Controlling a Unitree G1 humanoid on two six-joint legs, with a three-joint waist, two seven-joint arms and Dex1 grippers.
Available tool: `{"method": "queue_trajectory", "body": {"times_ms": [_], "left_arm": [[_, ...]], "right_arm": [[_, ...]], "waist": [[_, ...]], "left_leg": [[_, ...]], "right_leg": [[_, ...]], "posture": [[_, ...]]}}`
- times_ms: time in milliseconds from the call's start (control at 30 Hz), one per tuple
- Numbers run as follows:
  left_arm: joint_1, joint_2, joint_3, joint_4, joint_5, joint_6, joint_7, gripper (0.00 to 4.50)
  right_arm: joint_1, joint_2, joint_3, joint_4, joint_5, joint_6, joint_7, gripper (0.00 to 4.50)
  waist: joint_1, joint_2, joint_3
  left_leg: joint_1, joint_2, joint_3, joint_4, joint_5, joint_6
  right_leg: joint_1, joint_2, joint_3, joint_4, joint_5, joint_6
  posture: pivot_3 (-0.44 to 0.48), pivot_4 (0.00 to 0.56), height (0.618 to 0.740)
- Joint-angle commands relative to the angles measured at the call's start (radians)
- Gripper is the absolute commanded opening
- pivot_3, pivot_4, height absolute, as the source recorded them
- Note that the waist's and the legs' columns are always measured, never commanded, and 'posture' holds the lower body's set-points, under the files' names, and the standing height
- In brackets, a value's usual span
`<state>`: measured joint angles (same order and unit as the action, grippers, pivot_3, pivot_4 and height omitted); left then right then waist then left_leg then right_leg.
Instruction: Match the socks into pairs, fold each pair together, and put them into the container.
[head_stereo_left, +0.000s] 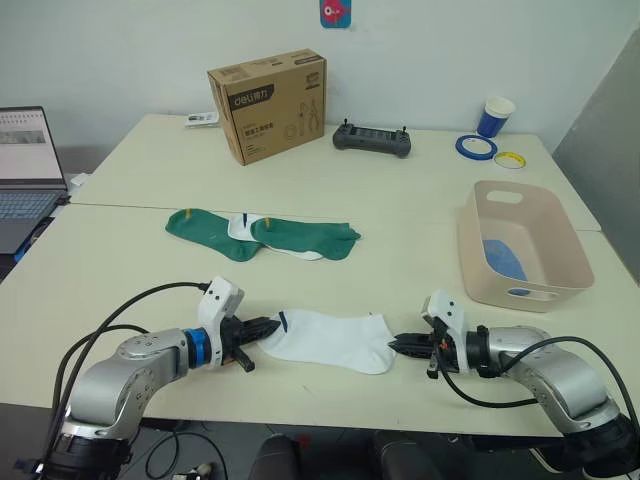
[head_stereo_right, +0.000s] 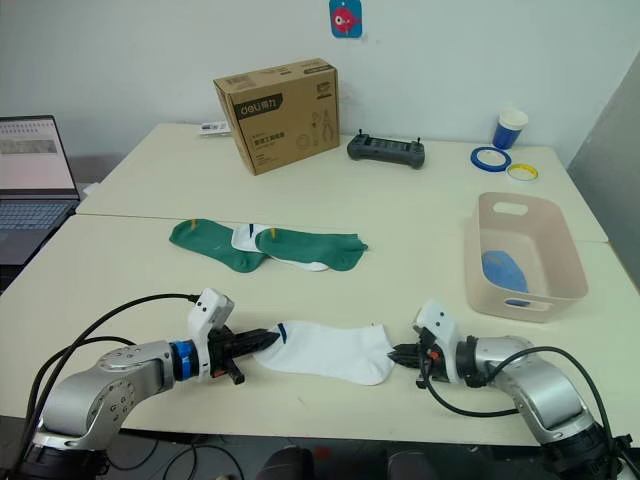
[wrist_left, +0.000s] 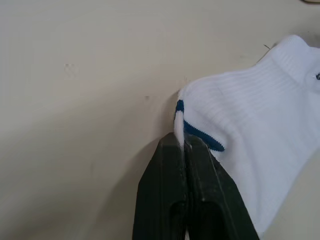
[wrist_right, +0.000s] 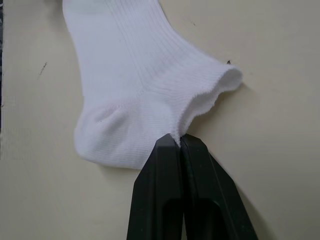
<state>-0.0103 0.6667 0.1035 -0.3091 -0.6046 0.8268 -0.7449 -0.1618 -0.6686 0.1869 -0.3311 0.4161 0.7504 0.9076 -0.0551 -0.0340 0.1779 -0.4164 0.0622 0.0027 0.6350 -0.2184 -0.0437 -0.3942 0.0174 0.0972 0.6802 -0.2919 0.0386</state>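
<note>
Working at the pairing-and-folding step. Resting at about 3 o'clock on the table (head_stereo_left: 120, 250): the container (head_stereo_left: 560, 240), a light blue sock (head_stereo_left: 505, 258) already lying inside it. Lying at about 12 o'clock, well apart from the grippers: the green socks (head_stereo_left: 300, 238), overlapping a second white sock (head_stereo_left: 240, 228) tucked between them (so the white pair not yet matched, by the look of it). Stretching flat at 6 o'clock near the front edge: the white sock (head_stereo_left: 330, 340). Pinching its blue-trimmed toe at 9 o'clock, fingers closed on the fabric: the left gripper (head_stereo_left: 265, 328). Clamping its cuff end at 3 o'clock, likewise closed on cloth: the right gripper (head_stereo_left: 400, 343).

Probably calling next for carrying this sock up to its partner, or bringing the two ends together.

Standing beyond, out of the path: cardboard box (head_stereo_left: 268, 105), laptop (head_stereo_left: 28, 165), controller (head_stereo_left: 372, 140), blue cup (head_stereo_left: 495, 116), tape rolls (head_stereo_left: 476, 147).
</note>
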Motion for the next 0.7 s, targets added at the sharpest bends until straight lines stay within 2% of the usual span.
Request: {"method": "queue_trajectory", "body": {"times_ms": [33,200,333,533,700], "left_arm": [[0.037,-0.040,0.041,-0.089,-0.065,0.061,0.060,0.02],[0.100,-0.083,0.087,-0.206,-0.159,0.147,0.133,0.02],[0.129,-0.100,0.100,-0.253,-0.194,0.174,0.179,0.02],[0.152,-0.082,0.042,-0.239,-0.112,0.115,0.192,0.02],[0.133,-0.097,0.031,-0.225,-0.092,0.085,0.199,0.02]], "right_arm": [[-0.025,-0.056,-0.046,-0.027,0.065,0.041,0.073,0.00],[-0.071,-0.115,-0.027,0.026,0.088,0.040,0.170,0.00],[-0.111,-0.114,-0.001,0.095,0.058,0.007,0.188,0.00],[-0.115,-0.098,0.037,0.150,0.017,-0.050,0.207,0.00],[-0.105,-0.111,0.035,0.171,0.012,-0.072,0.235,0.00]], "waist": [[0.001,0.000,0.000],[0.001,0.000,0.000],[0.001,0.000,0.000],[0.000,0.000,0.000],[0.001,0.000,0.000]], "left_leg": [[0.000,0.000,0.000,0.000,0.000,0.000],[0.000,0.000,-0.001,0.000,0.000,0.000],[0.001,-0.001,-0.001,0.000,0.000,0.000],[0.001,-0.001,-0.001,0.000,0.000,0.000],[0.001,-0.001,-0.001,0.000,0.000,0.000]], "right_leg": [[0.000,-0.001,0.000,0.000,0.000,0.000],[0.001,-0.001,-0.001,0.000,0.000,0.001],[0.001,0.000,0.000,0.000,0.000,0.000],[0.001,0.000,-0.001,0.000,0.000,0.000],[0.001,0.000,0.000,0.000,0.000,0.000]], "posture": [[0.000,0.150,0.740],[0.000,0.150,0.740],[0.000,0.150,0.740],[0.000,0.150,0.740],[0.000,0.150,0.740]]}}
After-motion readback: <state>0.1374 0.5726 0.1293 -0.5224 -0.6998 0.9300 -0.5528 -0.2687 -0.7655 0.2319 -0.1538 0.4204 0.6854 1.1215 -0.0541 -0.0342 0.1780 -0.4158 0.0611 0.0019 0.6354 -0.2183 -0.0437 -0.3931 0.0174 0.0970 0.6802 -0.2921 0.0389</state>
